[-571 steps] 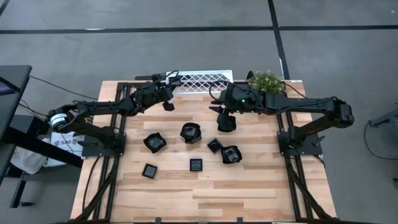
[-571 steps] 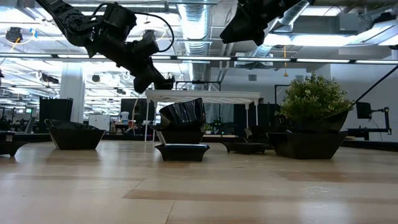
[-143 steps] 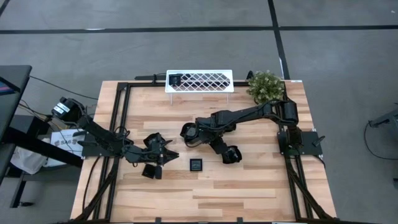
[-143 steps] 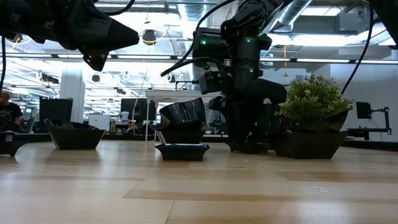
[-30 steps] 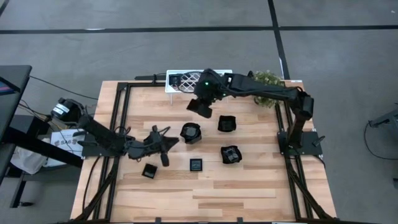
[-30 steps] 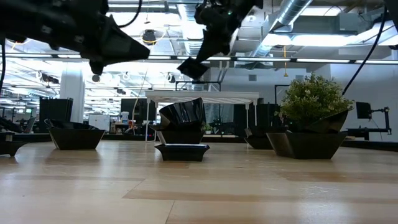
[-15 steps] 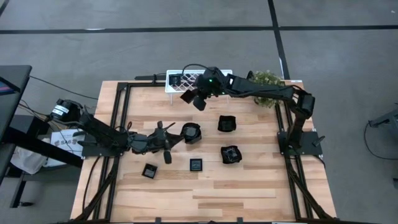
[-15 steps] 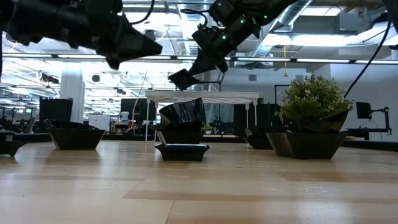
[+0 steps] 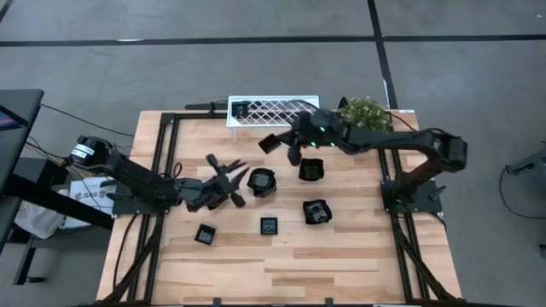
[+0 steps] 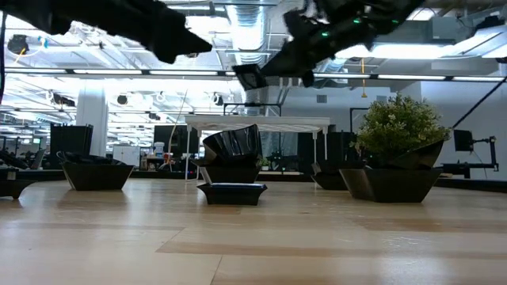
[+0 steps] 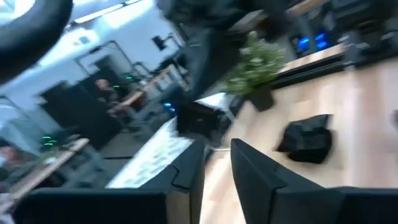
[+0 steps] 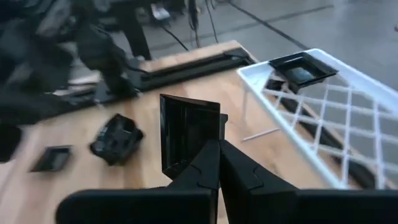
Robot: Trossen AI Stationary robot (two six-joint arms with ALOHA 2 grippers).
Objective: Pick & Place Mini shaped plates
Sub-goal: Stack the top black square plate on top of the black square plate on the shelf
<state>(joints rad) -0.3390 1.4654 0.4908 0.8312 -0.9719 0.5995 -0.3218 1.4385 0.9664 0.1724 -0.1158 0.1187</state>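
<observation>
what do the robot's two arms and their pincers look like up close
Both arms are black, slim and jointed, with thin black cables looped alongside. The left pincer has two narrow dark fingers. The right pincer has two flat, matte black angular fingers. A small green light glows on the right arm's wrist. The left arm's elbow has a whitish band.

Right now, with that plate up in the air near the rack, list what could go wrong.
1. The right gripper pinches only one edge of its plate; it could slip.
2. One plate already sits on the rack; a careless drop could hit it.
3. The left gripper hovers beside a table plate and could nudge it.
</observation>
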